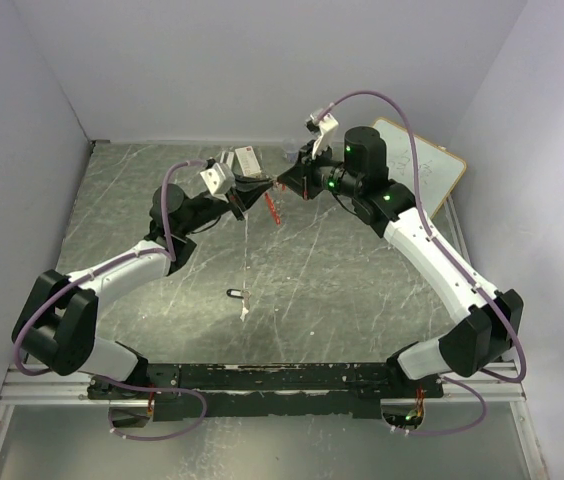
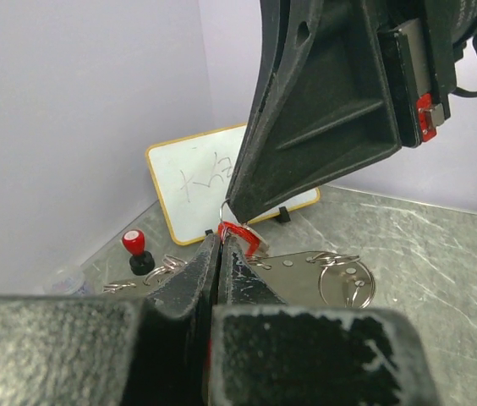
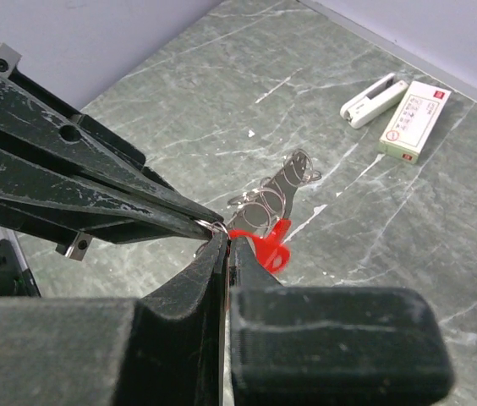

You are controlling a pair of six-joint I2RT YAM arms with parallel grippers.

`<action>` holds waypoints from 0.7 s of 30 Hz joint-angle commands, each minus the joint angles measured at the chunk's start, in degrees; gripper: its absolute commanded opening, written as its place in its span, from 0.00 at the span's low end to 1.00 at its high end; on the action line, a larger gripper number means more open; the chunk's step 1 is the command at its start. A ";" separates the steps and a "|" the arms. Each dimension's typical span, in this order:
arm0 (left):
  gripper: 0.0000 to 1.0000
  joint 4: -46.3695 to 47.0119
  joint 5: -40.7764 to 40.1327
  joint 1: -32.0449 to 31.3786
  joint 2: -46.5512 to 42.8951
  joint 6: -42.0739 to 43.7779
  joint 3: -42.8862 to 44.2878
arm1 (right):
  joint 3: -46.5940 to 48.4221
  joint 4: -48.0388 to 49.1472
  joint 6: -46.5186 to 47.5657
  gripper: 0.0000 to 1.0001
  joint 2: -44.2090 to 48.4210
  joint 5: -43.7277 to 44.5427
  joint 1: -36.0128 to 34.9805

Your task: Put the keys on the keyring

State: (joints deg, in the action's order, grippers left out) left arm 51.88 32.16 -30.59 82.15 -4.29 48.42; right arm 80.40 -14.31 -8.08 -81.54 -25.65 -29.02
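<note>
Key nearest me: the small black-headed key with a short silver blade (image 1: 232,293) lies flat on the grey marbled table (image 1: 342,300), left of centre. Farther off, raised above the table, my left gripper (image 2: 220,240) is clamped on the thin silver loop of the curved red plastic keyring. My right gripper (image 3: 224,242) is closed too, with its tip at that loop (whether it pinches the loop, I cannot tell).

Red against grey-green marble
Grey-green table (image 1: 362,270) with white veins; keyring (image 3: 262,247) red with silver loop; key (image 1: 233,293) black-headed; whiteboard (image 2: 192,182) white, yellow-framed.
</note>
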 commanded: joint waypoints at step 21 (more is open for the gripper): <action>0.42 8.62 -6.16 0.45 -2.89 -3.72 -2.78 | -2.01 0.61 -0.06 0.00 2.85 6.68 2.74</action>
State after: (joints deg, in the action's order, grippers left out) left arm 58.13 29.10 -30.57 82.04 -8.84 46.19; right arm 77.23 -11.64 -10.76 -80.60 -24.16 -27.79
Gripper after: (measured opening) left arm 0.275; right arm 0.006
